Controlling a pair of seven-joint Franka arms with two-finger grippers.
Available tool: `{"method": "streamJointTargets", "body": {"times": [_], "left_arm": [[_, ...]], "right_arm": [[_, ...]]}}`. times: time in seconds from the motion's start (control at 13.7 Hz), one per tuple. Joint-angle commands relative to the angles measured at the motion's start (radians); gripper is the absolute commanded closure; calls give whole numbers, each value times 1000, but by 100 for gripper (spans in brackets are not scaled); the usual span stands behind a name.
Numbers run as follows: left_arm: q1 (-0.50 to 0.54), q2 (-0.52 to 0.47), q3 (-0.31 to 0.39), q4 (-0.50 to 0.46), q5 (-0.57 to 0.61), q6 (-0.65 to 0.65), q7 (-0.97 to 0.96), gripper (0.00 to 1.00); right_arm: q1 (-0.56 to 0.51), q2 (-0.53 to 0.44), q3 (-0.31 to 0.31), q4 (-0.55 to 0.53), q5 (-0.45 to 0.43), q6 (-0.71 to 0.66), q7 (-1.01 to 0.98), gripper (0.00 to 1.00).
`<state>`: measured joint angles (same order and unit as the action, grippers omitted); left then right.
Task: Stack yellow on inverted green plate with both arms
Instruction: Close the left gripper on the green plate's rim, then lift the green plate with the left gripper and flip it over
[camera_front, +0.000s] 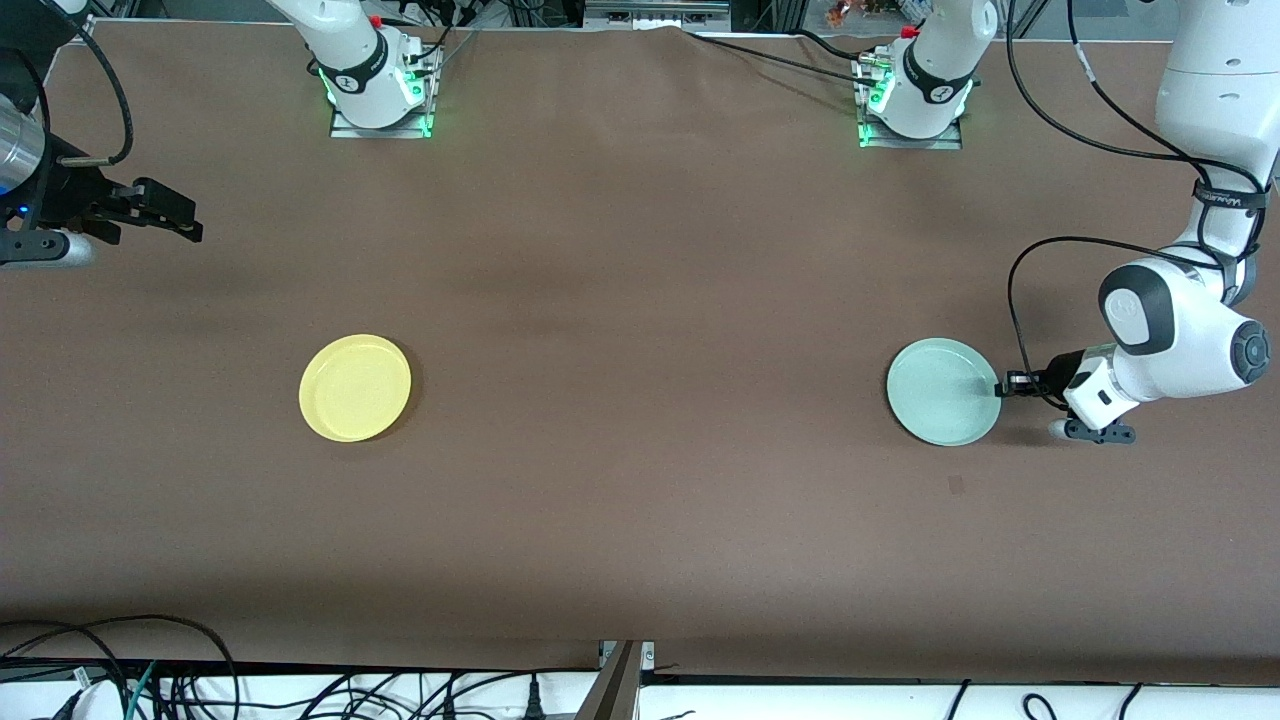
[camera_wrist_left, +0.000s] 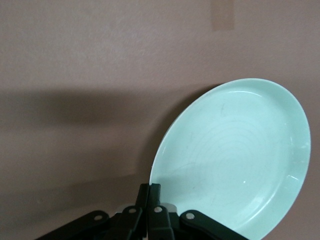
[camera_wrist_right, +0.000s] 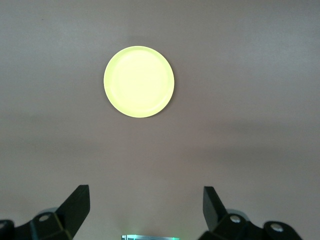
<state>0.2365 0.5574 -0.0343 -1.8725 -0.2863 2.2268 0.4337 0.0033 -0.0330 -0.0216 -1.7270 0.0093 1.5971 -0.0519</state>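
Note:
The pale green plate (camera_front: 940, 390) lies toward the left arm's end of the table. My left gripper (camera_front: 1001, 389) comes in low from the side and is shut on the rim. In the left wrist view its fingers (camera_wrist_left: 150, 192) pinch the edge of the green plate (camera_wrist_left: 235, 155), whose face shows faint rings. The yellow plate (camera_front: 355, 388) rests rim up toward the right arm's end, untouched. My right gripper (camera_front: 190, 225) waits in the air at that end of the table, open and empty. The right wrist view shows that gripper (camera_wrist_right: 146, 192) well short of the yellow plate (camera_wrist_right: 139, 81).
Brown table cover (camera_front: 640, 300) runs the full width between the two plates. The arm bases (camera_front: 380, 85) (camera_front: 915, 95) stand along the edge farthest from the front camera. Cables lie past the edge nearest that camera (camera_front: 150, 670).

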Motion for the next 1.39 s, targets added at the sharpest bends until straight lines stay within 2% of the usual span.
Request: {"method": "streamJointTargets", "body": {"times": [0.0, 0.22, 0.37, 0.51, 0.66, 0.8, 0.95, 1.17, 1.32], "left_arm": [[-31, -65, -4, -1, -24, -10, 17, 100], [-97, -108, -6, 64, -13, -48, 13, 100], [-131, -132, -25, 110, 71, -50, 5, 100], [-140, -151, -87, 147, 194, -39, -42, 100], [-151, -146, -157, 211, 396, -32, -128, 100], [-170, -145, -235, 233, 629, -7, -258, 100], [-200, -139, -306, 233, 927, 13, -395, 100], [-264, -108, -375, 234, 1369, 10, -646, 100], [-325, -93, -398, 234, 1562, -2, -787, 100]], "right_arm": [[-8, 8, 3, 23, 17, -22, 7, 0], [-8, 8, 3, 23, 17, -22, 7, 0], [-8, 8, 3, 23, 17, -22, 7, 0], [-8, 8, 3, 23, 17, -22, 7, 0], [-8, 8, 3, 23, 17, -22, 7, 0], [-8, 8, 3, 23, 17, -22, 7, 0], [-8, 8, 3, 23, 17, -22, 7, 0], [-8, 8, 3, 23, 17, -22, 7, 0], [-8, 8, 3, 23, 17, -22, 7, 0]]}}
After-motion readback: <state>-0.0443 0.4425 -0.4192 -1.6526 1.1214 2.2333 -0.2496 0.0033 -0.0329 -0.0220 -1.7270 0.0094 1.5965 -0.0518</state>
